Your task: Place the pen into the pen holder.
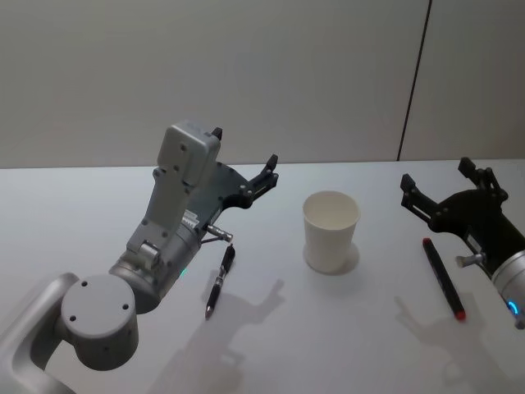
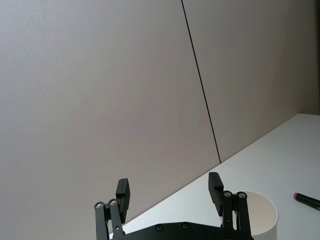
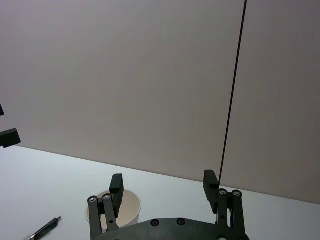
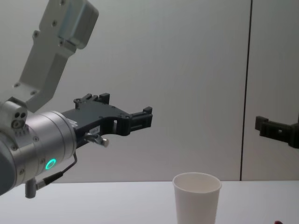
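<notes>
Grey wall (image 1: 246,74) with dark vertical seam (image 1: 414,82), perhaps panel joint, behind white table (image 1: 82,189).

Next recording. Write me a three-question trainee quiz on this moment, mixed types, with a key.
1. True or false: a pen already stands in the pen holder.
2. How many pens lie on the table?
3. The left tool and right tool are: A) both open and empty, B) both shut on pens, C) left shut, right open.
Key: 1 false; 2 two, a black pen and a red-tipped pen; 3 A.
</notes>
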You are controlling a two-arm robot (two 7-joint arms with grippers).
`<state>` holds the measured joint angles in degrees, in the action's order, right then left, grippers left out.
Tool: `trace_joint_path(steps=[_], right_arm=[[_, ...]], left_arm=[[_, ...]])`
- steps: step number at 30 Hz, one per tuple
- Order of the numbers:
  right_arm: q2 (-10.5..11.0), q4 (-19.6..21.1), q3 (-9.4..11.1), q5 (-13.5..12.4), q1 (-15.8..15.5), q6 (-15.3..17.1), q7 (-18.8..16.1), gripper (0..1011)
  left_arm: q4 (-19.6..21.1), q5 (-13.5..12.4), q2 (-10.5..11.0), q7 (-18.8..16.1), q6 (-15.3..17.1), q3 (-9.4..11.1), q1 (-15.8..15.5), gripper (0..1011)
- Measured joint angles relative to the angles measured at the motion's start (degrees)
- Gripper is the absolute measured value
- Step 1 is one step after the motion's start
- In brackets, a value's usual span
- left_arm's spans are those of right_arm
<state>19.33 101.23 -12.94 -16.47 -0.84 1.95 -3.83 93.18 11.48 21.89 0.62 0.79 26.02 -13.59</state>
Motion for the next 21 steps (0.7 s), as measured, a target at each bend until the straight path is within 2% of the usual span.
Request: trace_joint_path(steps=[21], right_arm=[[0.00, 0.00, 0.00, 0.00, 0.00, 0.00, 0.00, 1001]], left_arm=[[0.00, 0.00, 0.00, 0.00, 0.00, 0.00, 0.00, 1003]])
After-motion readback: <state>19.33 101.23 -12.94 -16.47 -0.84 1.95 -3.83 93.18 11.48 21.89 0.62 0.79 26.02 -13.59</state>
